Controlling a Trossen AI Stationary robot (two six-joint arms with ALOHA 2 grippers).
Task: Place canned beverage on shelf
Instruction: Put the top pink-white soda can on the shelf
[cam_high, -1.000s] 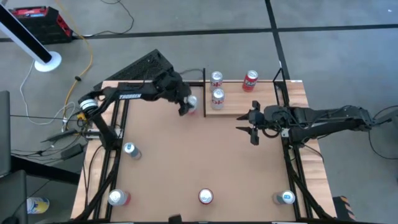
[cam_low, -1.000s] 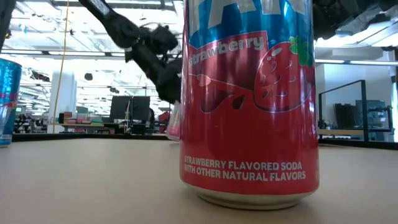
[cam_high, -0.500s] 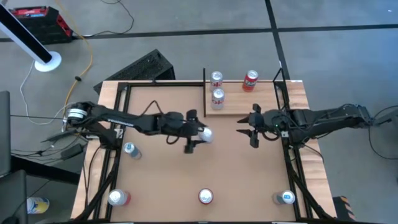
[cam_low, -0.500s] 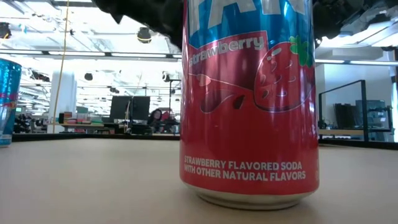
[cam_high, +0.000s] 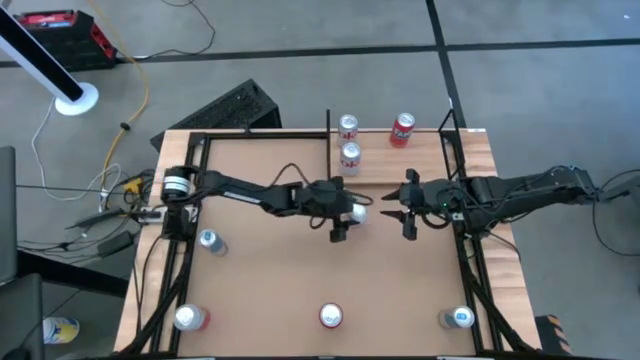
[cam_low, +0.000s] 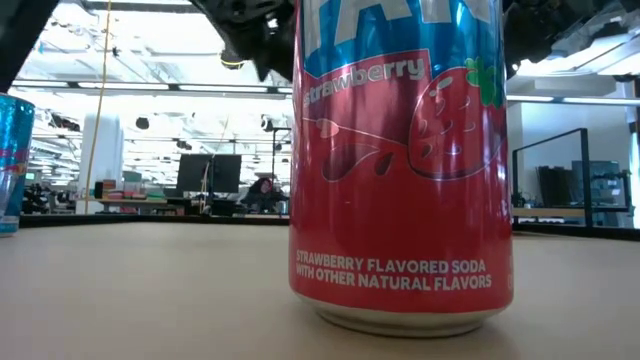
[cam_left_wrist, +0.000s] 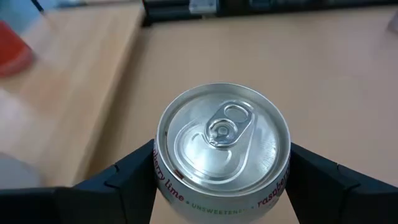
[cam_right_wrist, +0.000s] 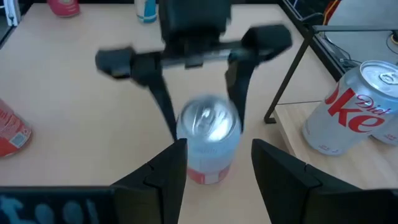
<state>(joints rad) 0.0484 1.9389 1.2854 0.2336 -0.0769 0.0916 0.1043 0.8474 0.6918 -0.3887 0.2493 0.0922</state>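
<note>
Left gripper (cam_high: 350, 213) clamps a silver can (cam_high: 357, 212) above mid-table, just short of the shelf (cam_high: 395, 165).
Its two fingers (cam_left_wrist: 118, 186) press the can's sides, pull-tab top facing the wrist camera. Further right, the pale wood shelf at the table's far edge carries three cans (cam_high: 349, 155). The right gripper (cam_high: 400, 208) hovers just beside the held can, facing it, its fingers (cam_right_wrist: 161, 171) partly open and holding nothing. A strawberry soda can (cam_low: 400, 160) fills the low view.
</note>
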